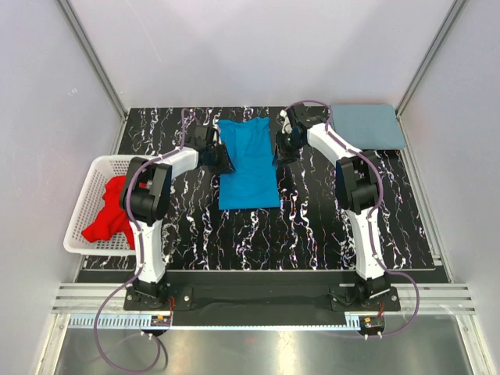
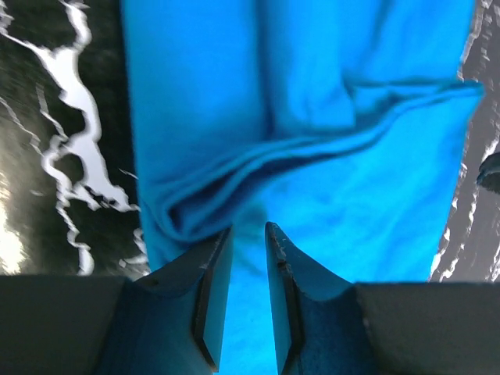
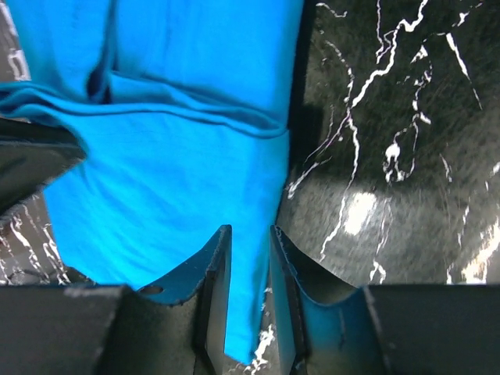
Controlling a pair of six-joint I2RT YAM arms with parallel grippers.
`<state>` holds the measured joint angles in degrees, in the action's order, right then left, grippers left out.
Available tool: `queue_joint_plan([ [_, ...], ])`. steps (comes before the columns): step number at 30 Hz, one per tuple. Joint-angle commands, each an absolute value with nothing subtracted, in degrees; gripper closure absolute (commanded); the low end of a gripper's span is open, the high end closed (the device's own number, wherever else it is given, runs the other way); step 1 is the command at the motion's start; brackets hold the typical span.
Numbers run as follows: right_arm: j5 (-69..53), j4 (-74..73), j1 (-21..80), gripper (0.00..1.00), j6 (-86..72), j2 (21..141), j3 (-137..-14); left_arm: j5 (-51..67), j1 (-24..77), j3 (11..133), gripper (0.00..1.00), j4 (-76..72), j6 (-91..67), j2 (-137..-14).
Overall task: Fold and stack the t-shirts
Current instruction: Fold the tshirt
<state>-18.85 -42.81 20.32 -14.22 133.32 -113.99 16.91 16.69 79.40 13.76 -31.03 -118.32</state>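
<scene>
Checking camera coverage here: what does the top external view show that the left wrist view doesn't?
Top external only: the white basket holding red t-shirts, and the folded grey-blue t-shirt far right. Left wrist only: the bunched fold ridge across the cloth, beyond the slightly open left gripper. Both: the bright blue t-shirt on the black marbled table.

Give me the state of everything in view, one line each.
bright blue t-shirt: partly folded, flat
grey-blue t-shirt: folded, far right corner
red t-shirts: crumpled in basket
basket: upright, left edge
left gripper: slightly open over blue t-shirt's edge
right gripper: slightly open over blue t-shirt's edge
</scene>
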Motion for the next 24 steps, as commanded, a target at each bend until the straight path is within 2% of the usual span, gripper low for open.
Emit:
queue_joint_plan([
  [1, -20.3, -40.7, 18.9, 0.67, -12.9, 135.1, -116.8, 15.8, 14.7, 84.9, 0.70, 12.9, -29.4, -118.9],
  [7, -21.2, -41.1, 17.6, 0.65, -13.2, 139.6, -121.4, 11.9, 14.5, 84.3, 0.69, 15.5, -31.3, -118.8],
  [13, -19.7, -42.1, 17.4, 0.57, -14.1, 136.0, -119.9, 12.2, 13.7, 89.6, 0.54, 21.7, -31.8, -118.3],
  [21, -20.9, -42.5, 17.5, 0.57, -18.4, 129.1, -114.9, 15.5, 11.0, 96.4, 0.52, 25.1, -32.5, -123.7],
  [24, -21.0, -39.8, 17.5, 0.51, -20.2, 125.0, -108.8, 16.9, 10.1, 96.2, 0.53, 23.5, -32.6, -125.2],
])
